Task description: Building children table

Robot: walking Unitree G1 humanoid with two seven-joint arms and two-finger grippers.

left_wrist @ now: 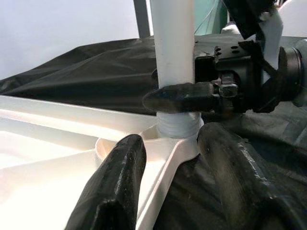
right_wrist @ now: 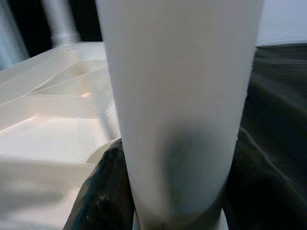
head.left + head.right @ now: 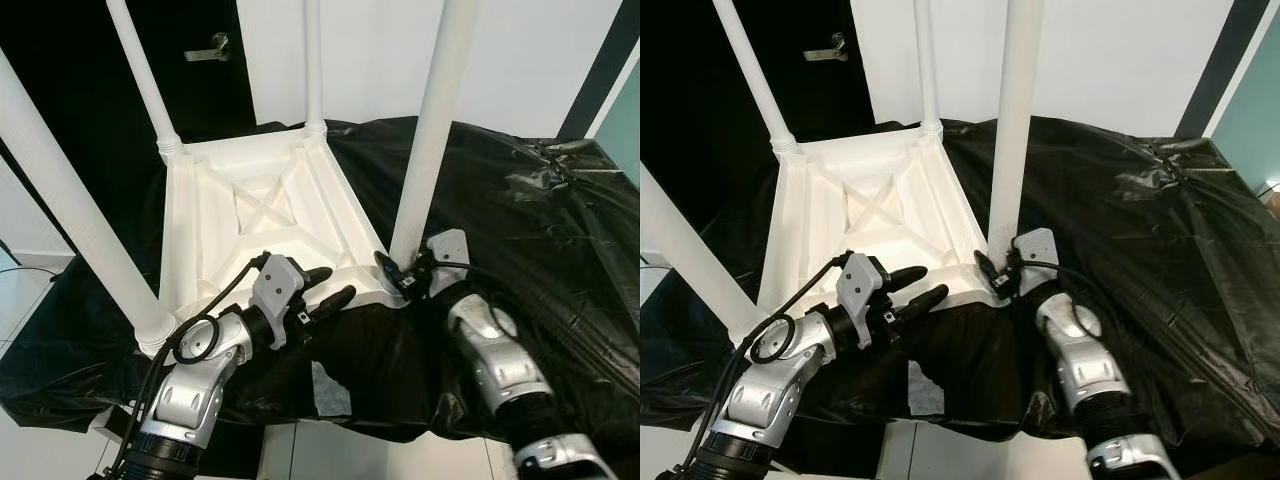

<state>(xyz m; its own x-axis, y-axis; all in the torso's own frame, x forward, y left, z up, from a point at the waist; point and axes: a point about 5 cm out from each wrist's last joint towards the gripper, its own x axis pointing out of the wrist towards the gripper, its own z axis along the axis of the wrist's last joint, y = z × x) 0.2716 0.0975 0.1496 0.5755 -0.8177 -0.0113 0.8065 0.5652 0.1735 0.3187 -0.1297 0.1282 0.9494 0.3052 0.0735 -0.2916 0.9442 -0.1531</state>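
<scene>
The near right leg point(image 3: 432, 130) is pinched low by the right gripper point(image 3: 397, 273). The left gripper point(image 3: 325, 288), fingers spread, straddles the upside-down white plastic table point(image 3: 262, 215) rim. It looks light, stiff, slippery.

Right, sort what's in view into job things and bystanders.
Job: upturned white table top; near-right leg, gripped at its base by the right gripper; three other legs; left gripper, open at the table's edge.
Bystanders: black sheet; door handle.

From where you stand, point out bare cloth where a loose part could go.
Free: black cloth right of the table, up to the wall. Crowded: near corner, where the right gripper clamps a leg and the left gripper straddles the edge.
</scene>
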